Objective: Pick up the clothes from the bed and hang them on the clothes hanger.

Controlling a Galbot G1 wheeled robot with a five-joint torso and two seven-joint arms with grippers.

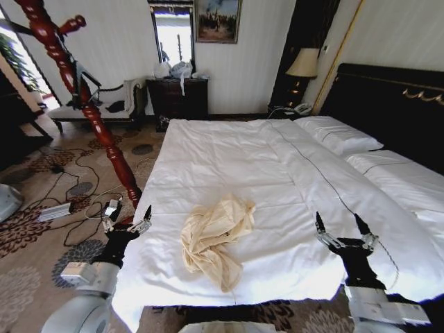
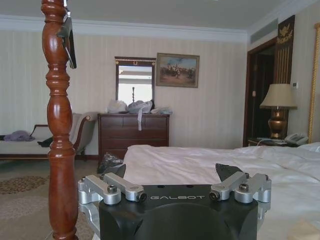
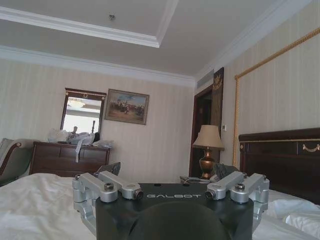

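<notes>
The clothes [image 1: 215, 239], a crumpled cream-yellow shirt, lie on the white duvet near the foot of the bed [image 1: 277, 166]. My left gripper [image 1: 132, 216] hovers open at the bed's near left corner, a short way left of the shirt. My right gripper [image 1: 340, 223] is open over the duvet, to the right of the shirt. Neither holds anything. The clothes hanger [image 1: 90, 111], a glossy red-brown turned post with knobbed pegs, stands on the carpet left of the bed, just behind the left gripper. The post [image 2: 61, 130] rises close beside the left gripper [image 2: 172, 172]. The right gripper [image 3: 167, 170] points along the bed.
A dark dresser [image 1: 179, 97] with a mirror stands at the far wall, and a white-cushioned bench [image 1: 90, 107] is to its left. Cables and a power strip [image 1: 55, 210] lie on the carpet near the stand. The black headboard [image 1: 395, 104], pillows and a lamp [image 1: 303, 66] are at right.
</notes>
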